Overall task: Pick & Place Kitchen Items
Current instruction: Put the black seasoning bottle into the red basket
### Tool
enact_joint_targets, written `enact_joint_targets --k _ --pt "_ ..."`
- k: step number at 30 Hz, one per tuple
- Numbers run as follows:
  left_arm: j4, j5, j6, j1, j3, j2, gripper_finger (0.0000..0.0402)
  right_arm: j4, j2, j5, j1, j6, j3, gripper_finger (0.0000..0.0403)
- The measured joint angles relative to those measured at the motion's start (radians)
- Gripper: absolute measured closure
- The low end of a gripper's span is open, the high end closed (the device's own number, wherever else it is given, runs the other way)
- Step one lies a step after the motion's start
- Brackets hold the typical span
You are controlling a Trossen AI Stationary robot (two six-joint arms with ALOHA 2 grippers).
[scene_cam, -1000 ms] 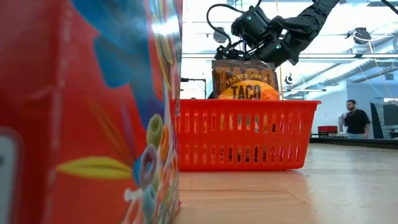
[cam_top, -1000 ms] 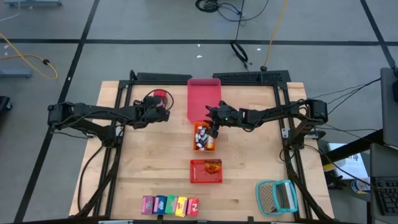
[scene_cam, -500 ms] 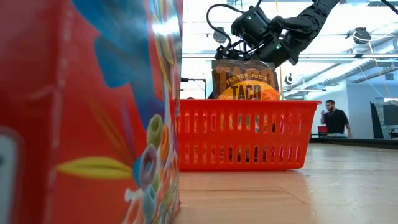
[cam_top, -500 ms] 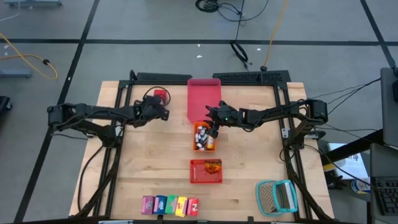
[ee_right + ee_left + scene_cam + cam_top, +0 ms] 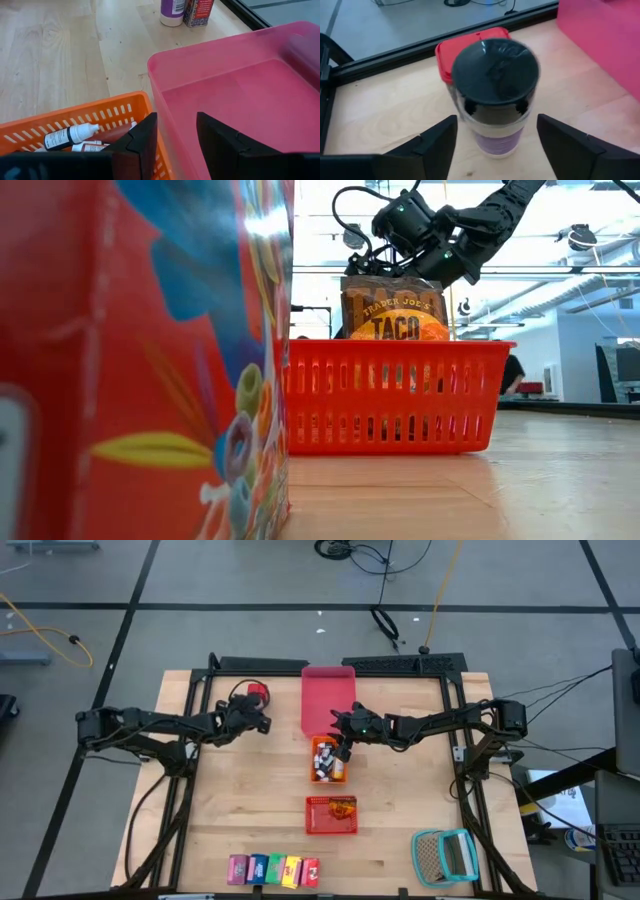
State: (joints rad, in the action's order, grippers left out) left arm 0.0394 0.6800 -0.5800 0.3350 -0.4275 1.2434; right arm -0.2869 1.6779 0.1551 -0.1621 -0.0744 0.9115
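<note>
1. Left claw (image 5: 492, 145) open, fingers (image 5: 437, 142) apart either side of the clear dark-lidded jar with purple label (image 5: 495, 95), not clamped; small red-lidded container (image 5: 470, 42) touching jar's far side.
2. Landmark: pink plastic tray (image 5: 328, 697). Jar + container sit just left of it.
3. Right claw (image 5: 177, 137) at tray's near edge, over orange slotted basket (image 5: 75, 122); fingers a bit apart, nothing held.
4. Right wrist view shows tiny white-capped bottles (image 5: 70, 136) in that basket.
5. Low and high views: brown taco bag (image 5: 395, 315) in red basket (image 5: 395, 395).
6. Light wood counter (image 5: 240, 810); row of small coloured cartons (image 5: 273, 869) at its near edge, well away from tray. Grey floor w/ cables beyond.
</note>
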Motion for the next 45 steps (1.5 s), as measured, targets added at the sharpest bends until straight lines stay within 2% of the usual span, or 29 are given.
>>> enact_joint_targets --k 3,10,17,19,23,36,40,45 --pt "0.001 0.001 -0.001 0.006 0.009 0.0 0.0167 0.0 0.0 0.0 0.0 0.0 0.0 0.0271" --pt "-0.022 0.007 0.035 0.013 0.009 0.0 0.0275 0.0 0.0 0.0 0.0 0.0 0.0 0.0271" --pt "-0.035 -0.042 0.036 0.013 0.009 0.0 0.0382 0.0 0.0 0.0 0.0 0.0 0.0 0.0271" --pt "-0.035 -0.06 0.027 0.013 0.009 0.0 0.0396 0.0 0.0 0.0 0.0 0.0 0.0 0.0271" --pt "-0.005 -0.076 0.004 0.012 0.009 0.0 0.0369 0.0 0.0 0.0 0.0 0.0 0.0 0.0271" --pt "0.005 -0.077 0.005 0.012 0.009 0.0 0.018 0.0 0.0 0.0 0.0 0.0 0.0 0.0271" --pt "-0.054 -0.077 0.024 0.012 0.009 0.0 0.0145 0.0 0.0 0.0 0.0 0.0 0.0 0.0271" --pt "-0.103 -0.055 0.055 0.018 0.009 0.0 0.0126 0.0 0.0 0.0 0.0 0.0 0.0 0.0271"
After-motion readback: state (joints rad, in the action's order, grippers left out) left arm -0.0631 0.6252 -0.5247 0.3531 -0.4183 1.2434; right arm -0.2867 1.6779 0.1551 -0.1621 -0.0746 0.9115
